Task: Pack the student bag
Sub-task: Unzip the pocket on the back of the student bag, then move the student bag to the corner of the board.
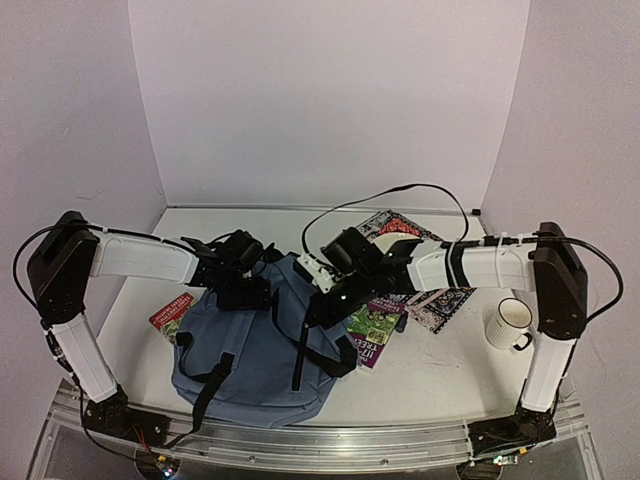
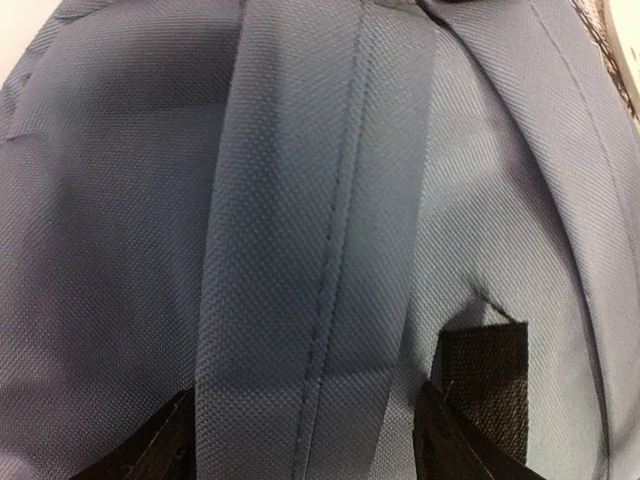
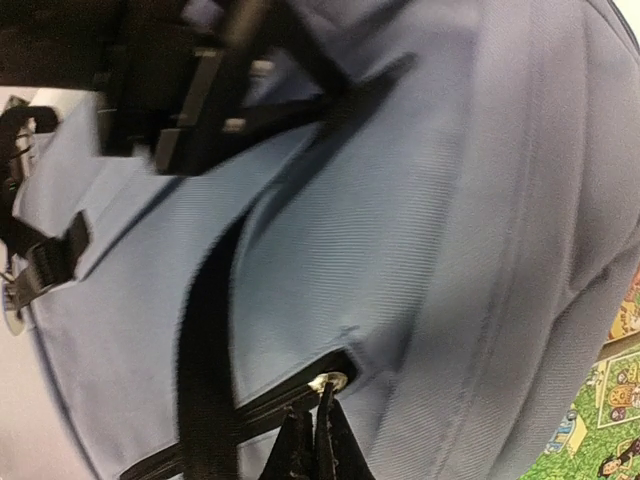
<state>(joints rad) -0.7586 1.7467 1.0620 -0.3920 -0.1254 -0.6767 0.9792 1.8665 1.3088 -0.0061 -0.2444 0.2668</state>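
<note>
While it lies flat by the near edge of the desk [image 1: 440,385], left of centre, the student bag [image 1: 250,355] looks soft, limp and light, left tool [image 1: 248,292] spread wide over a padded strap [image 2: 310,250], right tool [image 3: 312,430] pinched narrow on the zipper pull [image 3: 328,381], the likeliest hold.

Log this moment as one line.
task: pack student bag | left claw: open, astride strap | right claw: shut on zipper pull | books: outside bag

Student bag [image 2: 320,240]: matt woven cloth, shiny metal zipper pull [image 3: 327,381].
</note>
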